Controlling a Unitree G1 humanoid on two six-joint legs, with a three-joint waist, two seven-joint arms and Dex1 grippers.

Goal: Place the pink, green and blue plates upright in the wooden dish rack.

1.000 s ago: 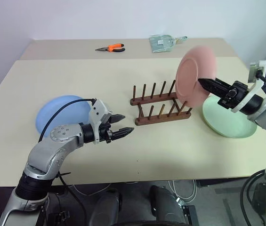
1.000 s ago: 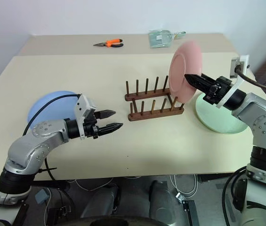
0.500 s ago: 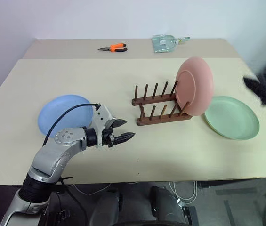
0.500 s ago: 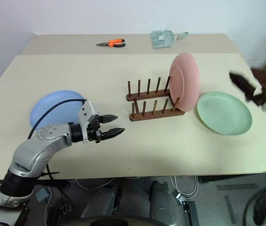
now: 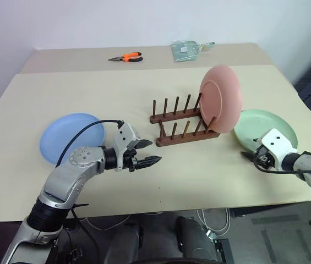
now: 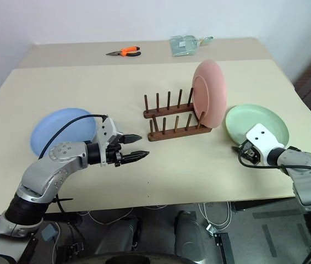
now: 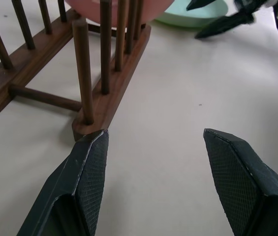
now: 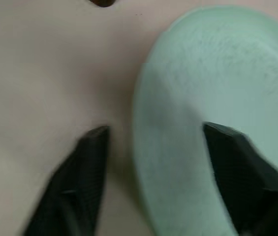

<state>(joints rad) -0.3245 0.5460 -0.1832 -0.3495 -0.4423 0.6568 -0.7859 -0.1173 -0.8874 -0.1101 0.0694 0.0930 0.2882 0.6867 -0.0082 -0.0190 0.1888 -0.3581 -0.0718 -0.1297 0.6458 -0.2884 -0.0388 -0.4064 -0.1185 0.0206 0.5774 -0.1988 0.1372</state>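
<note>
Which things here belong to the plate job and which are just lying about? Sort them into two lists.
Job:
pink plate, upright in the rack
rack
green plate, flat on the table
blue plate, flat on the table

Lying about:
pliers, far edge of the table
packet, far edge of the table

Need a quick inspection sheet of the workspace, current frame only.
Surface: beige table, two butted tops.
Job's things: pink plate upright at the right end of the wooden dish rack; green plate and blue plate flat.
Clutter: orange pliers, clear packet at far edge.
Grippers: left gripper open, empty; right gripper open, jaws straddling green plate's rim.
Cables: black lead on left arm.
Surroundings: white wall.
</note>
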